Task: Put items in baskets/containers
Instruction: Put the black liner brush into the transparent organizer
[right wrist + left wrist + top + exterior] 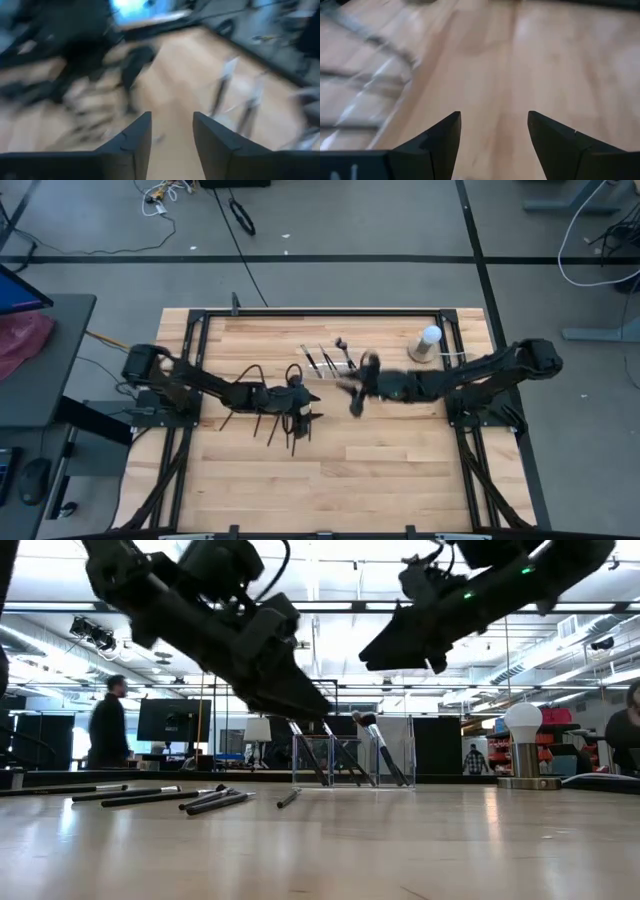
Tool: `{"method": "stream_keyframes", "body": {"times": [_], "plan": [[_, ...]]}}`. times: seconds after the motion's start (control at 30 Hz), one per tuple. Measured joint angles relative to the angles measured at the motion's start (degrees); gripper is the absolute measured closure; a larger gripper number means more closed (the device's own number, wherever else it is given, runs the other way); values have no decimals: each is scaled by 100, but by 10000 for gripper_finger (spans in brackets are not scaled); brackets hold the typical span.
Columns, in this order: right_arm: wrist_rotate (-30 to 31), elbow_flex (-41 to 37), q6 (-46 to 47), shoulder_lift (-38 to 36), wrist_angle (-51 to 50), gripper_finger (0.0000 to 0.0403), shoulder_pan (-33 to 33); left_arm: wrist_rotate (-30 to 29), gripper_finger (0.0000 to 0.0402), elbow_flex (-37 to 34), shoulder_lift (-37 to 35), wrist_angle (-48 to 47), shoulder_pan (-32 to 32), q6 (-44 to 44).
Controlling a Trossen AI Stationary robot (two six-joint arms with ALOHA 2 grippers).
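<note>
Both arms reach inward over the wooden tabletop (pixel 380 470), raised off it. The left claw (pixel 494 131) hangs above the loose makeup brushes (pixel 285 425) lying left of centre, its fingers spread with nothing between them. The right claw (pixel 171 131) points toward the middle, just in front of the clear organiser tray (pixel 350 760), fingers parted and empty. A few brushes lean inside the tray. A white ball on a tan base (pixel 427 344) stands near the far right edge. No readable writing shows
</note>
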Motion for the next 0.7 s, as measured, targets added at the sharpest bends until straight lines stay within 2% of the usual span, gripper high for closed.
{"method": "stream_keyframes", "body": {"times": [0.13,0.23,0.47,0.6,0.7], "plan": [[5,-125,55,184,15,271,668,-809,165,4,-692,-1621,-377,-473],[27,-358,232,347,266,279,966,-1177,165,7,-978,-2753,-793,-1138],[640,-1101,375,599,1843,291,1192,-1708,165,6,-797,-4716,-1695,-3713],[770,-1411,349,611,2575,294,1171,-2367,165,-15,-547,-5084,-2073,-5005],[770,-1519,347,611,2821,294,1153,-2750,165,-93,-375,-4878,-2215,-5489]]}}
